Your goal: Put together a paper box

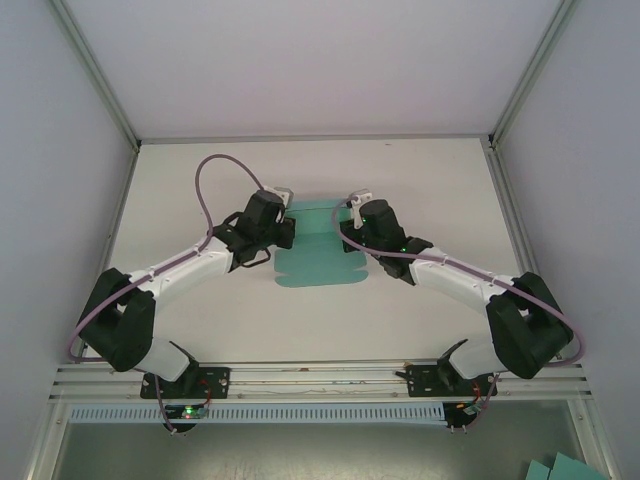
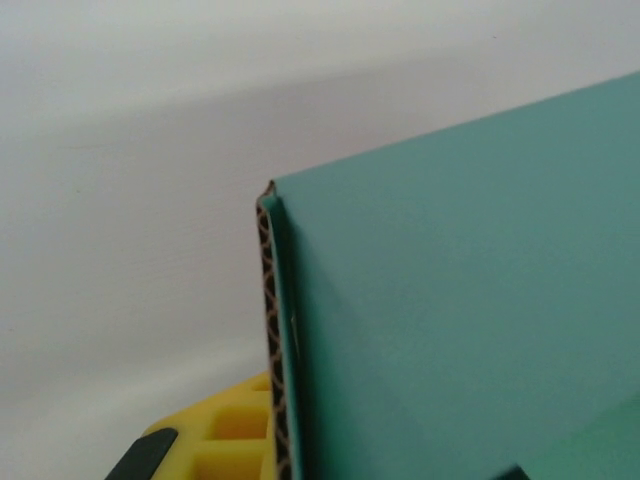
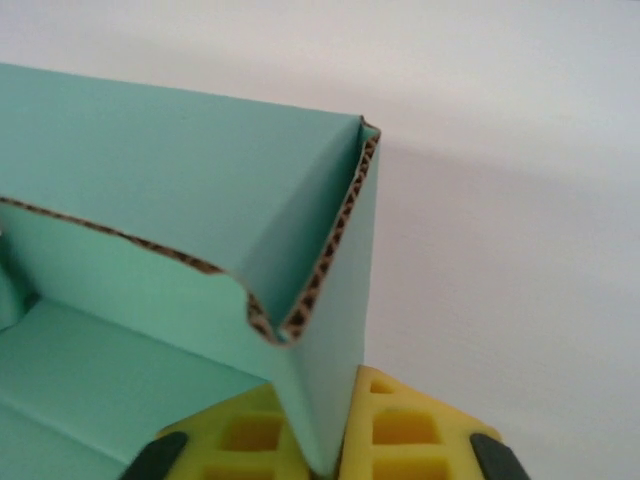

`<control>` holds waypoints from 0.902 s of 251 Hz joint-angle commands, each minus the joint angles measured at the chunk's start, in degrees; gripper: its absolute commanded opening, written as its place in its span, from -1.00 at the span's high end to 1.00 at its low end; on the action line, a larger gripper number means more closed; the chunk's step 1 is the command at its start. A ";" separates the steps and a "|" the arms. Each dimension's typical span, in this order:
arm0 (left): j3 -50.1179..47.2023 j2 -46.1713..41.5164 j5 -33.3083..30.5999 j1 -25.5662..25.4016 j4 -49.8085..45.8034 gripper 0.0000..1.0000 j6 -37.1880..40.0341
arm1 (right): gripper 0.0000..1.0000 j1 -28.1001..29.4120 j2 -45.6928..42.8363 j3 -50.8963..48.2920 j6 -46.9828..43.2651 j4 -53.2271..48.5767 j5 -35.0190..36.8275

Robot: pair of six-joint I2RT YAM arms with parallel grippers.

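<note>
1. The box (image 1: 318,262) lay in the middle of the table (image 1: 300,330). It was teal card, partly folded, with the near panel flat and the far side raised between the two arms.
2. The left gripper (image 1: 290,222) stood at the box's far-left corner with its jaws narrow, closed on an upright flap.
3. In the left wrist view, one yellow pad (image 2: 235,430) sat just beside the flap's fluted edge. The other was hidden behind the card.
4. The right gripper (image 1: 346,222) stood at the far-right corner, clamped narrow on an upright wall.
5. Its two yellow pads (image 3: 410,432) flanked that wall, touching it on either face.
6. At that corner a second flap met the wall, with its cut edge bent and brown fluting exposed.
</note>
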 commanded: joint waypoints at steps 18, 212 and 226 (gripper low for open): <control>1.60 -2.72 -0.55 -1.16 -0.26 1.00 0.13 | 1.00 -0.74 3.71 4.02 8.11 -16.12 27.88; 2.99 -0.62 5.62 -3.10 -0.21 1.00 1.43 | 0.51 -5.62 3.99 4.39 8.30 2.43 2.15; 3.11 -0.46 5.30 -3.30 -0.42 1.00 1.29 | 0.62 -5.60 4.09 4.62 8.82 1.78 3.40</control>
